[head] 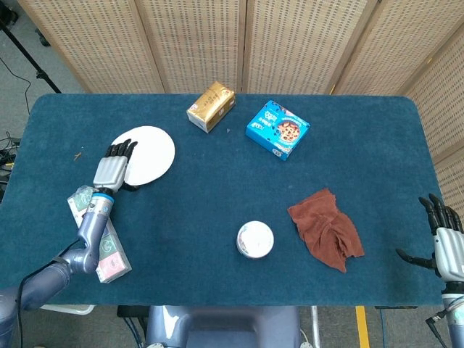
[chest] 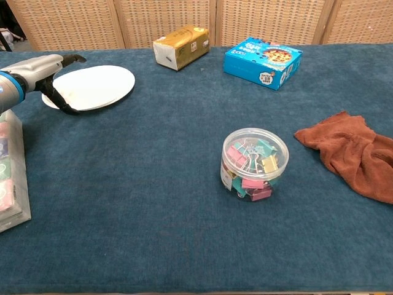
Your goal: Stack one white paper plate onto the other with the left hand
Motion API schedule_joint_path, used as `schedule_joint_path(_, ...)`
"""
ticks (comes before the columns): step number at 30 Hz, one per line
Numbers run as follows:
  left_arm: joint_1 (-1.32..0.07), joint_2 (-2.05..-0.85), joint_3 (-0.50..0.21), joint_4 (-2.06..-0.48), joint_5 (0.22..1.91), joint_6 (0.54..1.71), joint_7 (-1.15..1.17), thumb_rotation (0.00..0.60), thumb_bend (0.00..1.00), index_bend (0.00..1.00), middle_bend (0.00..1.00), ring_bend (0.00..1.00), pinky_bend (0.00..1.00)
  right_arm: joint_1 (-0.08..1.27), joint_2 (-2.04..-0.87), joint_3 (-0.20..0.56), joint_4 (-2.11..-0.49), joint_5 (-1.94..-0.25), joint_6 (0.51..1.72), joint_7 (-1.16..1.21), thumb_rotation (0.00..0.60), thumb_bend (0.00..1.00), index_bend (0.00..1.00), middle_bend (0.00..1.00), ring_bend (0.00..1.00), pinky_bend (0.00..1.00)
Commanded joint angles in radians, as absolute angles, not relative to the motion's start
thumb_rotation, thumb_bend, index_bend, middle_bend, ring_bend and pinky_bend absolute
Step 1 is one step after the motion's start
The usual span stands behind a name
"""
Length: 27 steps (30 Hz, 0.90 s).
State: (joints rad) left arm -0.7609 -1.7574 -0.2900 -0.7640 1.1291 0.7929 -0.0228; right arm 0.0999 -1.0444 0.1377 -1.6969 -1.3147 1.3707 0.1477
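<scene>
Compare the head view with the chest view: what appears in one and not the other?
Only the head view shows the right hand, open at the table's right edge.

Only the chest view reveals that the round clear plastic tub holds coloured binder clips.

Both share the left hand at the white paper plate, the gold carton, the blue cookie box, the rust-brown cloth and the blue tablecloth.

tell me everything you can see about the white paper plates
The white paper plates are round, plain and matte, lying flat on the blue table cloth at its far left. In the chest view a second rim shows slightly offset under the top one, so they look already stacked. The left hand reaches over their near-left edge, fingers above the rim and thumb below; whether it touches them is unclear. The gold box lies apart.
</scene>
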Motion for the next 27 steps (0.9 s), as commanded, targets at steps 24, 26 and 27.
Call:
schedule_joint_path(24,-0.740,-1.653,-0.276,-0.863,1.200,0.849,-0.151,0.600,0.00,0.00,0.00,0.00,0.00,0.101,-1.038,0.143,-1.699,-1.304,1.360,0.152,0.600,0.00,0.00,0.00,0.00,0.00)
schedule_joint_path(26,-0.717,-1.607,-0.276,-0.922,1.196,0.876,-0.136,0.600,0.00,0.00,0.00,0.00,0.00,0.100,-1.036,0.142,-1.701,-1.308,1.362,0.156,0.600,0.00,0.00,0.00,0.00,0.00)
schedule_joint_path(27,-0.704,-1.584,-0.276,-0.951,1.193,0.891,-0.123,0.600,0.00,0.00,0.00,0.00,0.00,0.100,-1.035,0.141,-1.702,-1.310,1.363,0.157,0.600,0.00,0.00,0.00,0.00,0.00)
